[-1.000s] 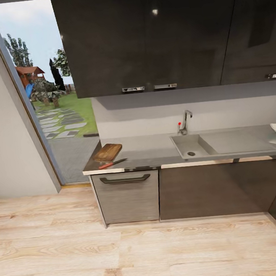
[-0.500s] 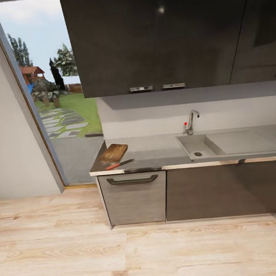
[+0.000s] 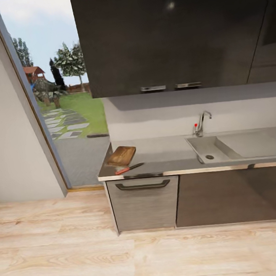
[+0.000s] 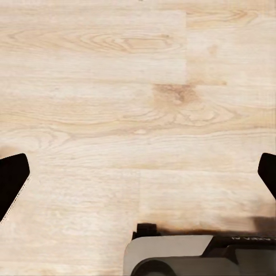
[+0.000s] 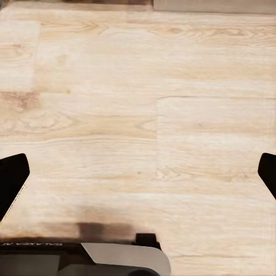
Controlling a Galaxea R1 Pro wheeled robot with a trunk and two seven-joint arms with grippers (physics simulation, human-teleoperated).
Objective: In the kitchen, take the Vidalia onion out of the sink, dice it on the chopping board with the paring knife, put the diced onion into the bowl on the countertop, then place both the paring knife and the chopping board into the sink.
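Note:
In the head view the brown chopping board (image 3: 121, 155) lies at the left end of the grey countertop (image 3: 165, 154). The paring knife (image 3: 129, 169) with its orange-red handle rests just in front of the board, near the counter's edge. The sink (image 3: 210, 149) sits to the right, under its chrome tap (image 3: 201, 123); I can see the drain but no onion in the visible part of the basin. The bowl is out of view. My left gripper (image 4: 138, 181) hangs open over bare wood floor. My right gripper (image 5: 138, 181) is open too, over the floor.
Glossy black upper cabinets (image 3: 174, 33) hang over the counter. A grey drawer front with a handle (image 3: 142, 185) sits below the board. A tall glass opening (image 3: 58, 99) onto a garden is at the left. Light wood floor (image 3: 124, 257) lies between me and the cabinets.
The whole head view has shifted: the camera has turned left, so counter and sink sit further right in the picture and the bowl has slipped out of frame. No object has moved.

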